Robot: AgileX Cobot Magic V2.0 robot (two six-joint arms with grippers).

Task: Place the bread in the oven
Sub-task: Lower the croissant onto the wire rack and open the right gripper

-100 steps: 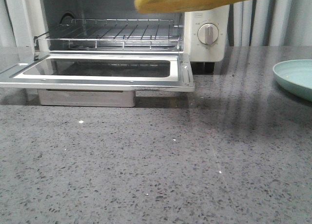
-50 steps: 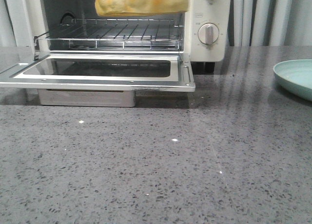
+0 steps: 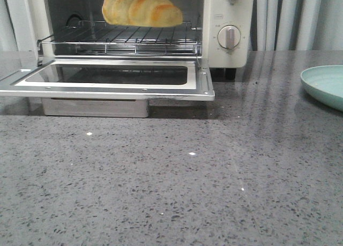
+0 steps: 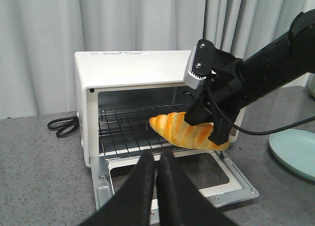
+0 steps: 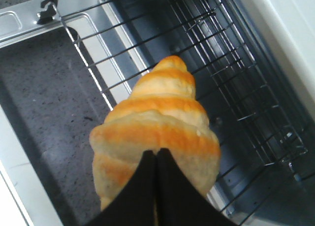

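The cream-white countertop toaster oven (image 3: 230, 21) stands at the back of the grey speckled stone worktop (image 3: 177, 187), and everything here is placed from it. Its glass-windowed door (image 3: 107, 77) is folded down flat in front of the cavity, level with the lower edge of the opening. Inside, the wire rack (image 3: 123, 39) sits pulled slightly forward over the hinge line.

The oblong golden-brown bread roll with paler diagonal stripes (image 3: 140, 9) hangs in the oven's mouth, just above the rack and not resting on it. In the left wrist view its tapered end (image 4: 156, 122) points into the cavity while the thicker end sticks out over the open door. The right tool (image 4: 209, 125) is clamped on the roll's thick end; in the right wrist view its dark fingers (image 5: 147, 186) press against the crust, with the rack and door edge below.

The left tool (image 4: 156, 162) is held back in front of the oven, above the worktop, its two black fingers pressed together with nothing between them.

To the right of the oven, well apart from it, lies a pale green round plate (image 3: 324, 85). On the oven's right panel are two round knobs (image 3: 229, 37). A coiled black power cord (image 4: 61, 125) lies beside the oven's other flank, and pale curtains (image 4: 44, 39) hang behind it.
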